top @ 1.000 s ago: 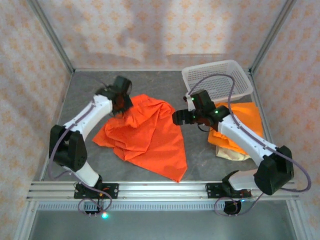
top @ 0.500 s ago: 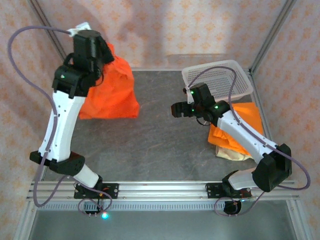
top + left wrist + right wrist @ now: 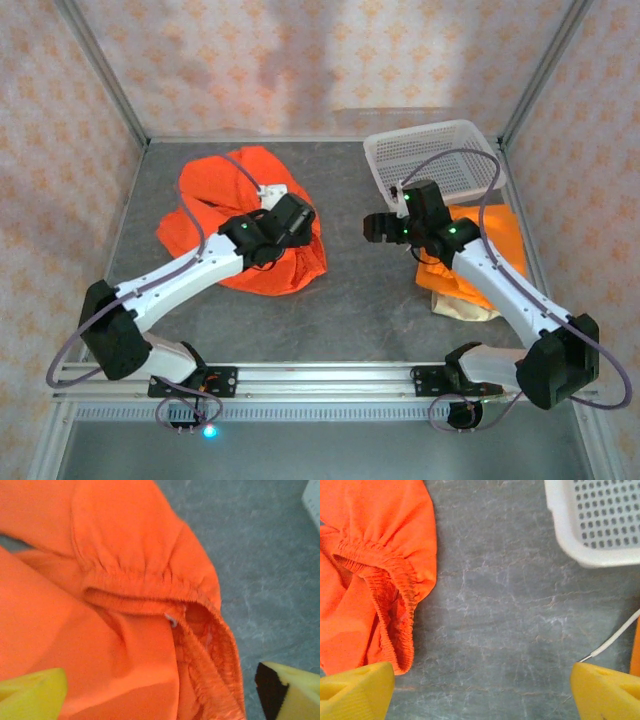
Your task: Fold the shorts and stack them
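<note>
Down from high up, the left claw (image 3: 298,218) is now hanging wide open over the loose orange shorts (image 3: 215,190), gripping nothing. Those shorts are lying in a heap on the back left of the table (image 3: 370,310). The right claw (image 3: 372,228) is waiting open over bare table, near the white basket (image 3: 440,155). Other orange shorts (image 3: 495,245) are resting on a beige pair (image 3: 465,306) at the right.

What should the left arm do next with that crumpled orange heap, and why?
Probably lower the left gripper and pinch the waistband just below it. Its jaws stand open, and the orange shorts lie bunched in a heap on the table, so they likely need spreading flat before any fold.
</note>
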### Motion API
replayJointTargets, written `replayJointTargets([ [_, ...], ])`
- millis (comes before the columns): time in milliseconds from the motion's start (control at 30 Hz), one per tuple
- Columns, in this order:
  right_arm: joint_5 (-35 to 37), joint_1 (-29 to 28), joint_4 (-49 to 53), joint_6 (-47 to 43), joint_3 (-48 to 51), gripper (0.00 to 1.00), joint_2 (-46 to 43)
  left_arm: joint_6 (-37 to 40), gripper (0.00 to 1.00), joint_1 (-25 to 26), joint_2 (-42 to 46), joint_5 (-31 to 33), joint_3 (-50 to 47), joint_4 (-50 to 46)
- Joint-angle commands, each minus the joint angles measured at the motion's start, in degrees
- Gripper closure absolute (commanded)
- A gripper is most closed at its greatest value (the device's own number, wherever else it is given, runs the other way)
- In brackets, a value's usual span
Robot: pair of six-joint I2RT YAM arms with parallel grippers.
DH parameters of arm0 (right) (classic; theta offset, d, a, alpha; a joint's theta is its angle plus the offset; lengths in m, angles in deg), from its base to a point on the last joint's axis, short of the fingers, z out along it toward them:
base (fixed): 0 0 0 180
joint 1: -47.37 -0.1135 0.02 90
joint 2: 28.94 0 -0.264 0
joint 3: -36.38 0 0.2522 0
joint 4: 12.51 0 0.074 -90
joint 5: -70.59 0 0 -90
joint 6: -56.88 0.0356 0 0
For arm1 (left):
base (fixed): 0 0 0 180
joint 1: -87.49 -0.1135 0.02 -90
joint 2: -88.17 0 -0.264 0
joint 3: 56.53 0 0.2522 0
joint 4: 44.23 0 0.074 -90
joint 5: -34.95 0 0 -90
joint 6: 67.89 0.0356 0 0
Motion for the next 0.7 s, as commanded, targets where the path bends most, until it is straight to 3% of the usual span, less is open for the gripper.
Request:
replayJointTargets([
  [0, -2.63, -0.83, -0.76, 3.23, 0.15, 0.09, 1.08, 2.61, 0.0, -1.33, 9.29, 8.6, 2.03, 1.98],
  [67, -1.11, -3.4, -1.63, 4.69, -0.89, 0.09, 3.16, 1.24, 0.0, -6.13, 10.72, 6.82, 2.98, -2.2],
  [200, 4.48, -11.44, -1.99, 7.4, -6.47, 0.11, 11.79, 0.51, 0.0, -18.15, 10.62, -4.57, 0.85, -4.42],
  [367, 7.25, -18.1, -0.15, 11.58, -14.72, 0.14, 23.61, -0.71, 0.04, -26.29, 2.05, -16.78, 2.01, -3.14],
  [667, 4.1, -23.4, -2.64, 18.62, -11.21, 0.18, 30.54, -1.76, 0.17, -27.74, -24.36, -29.11, 15.06, -3.3],
])
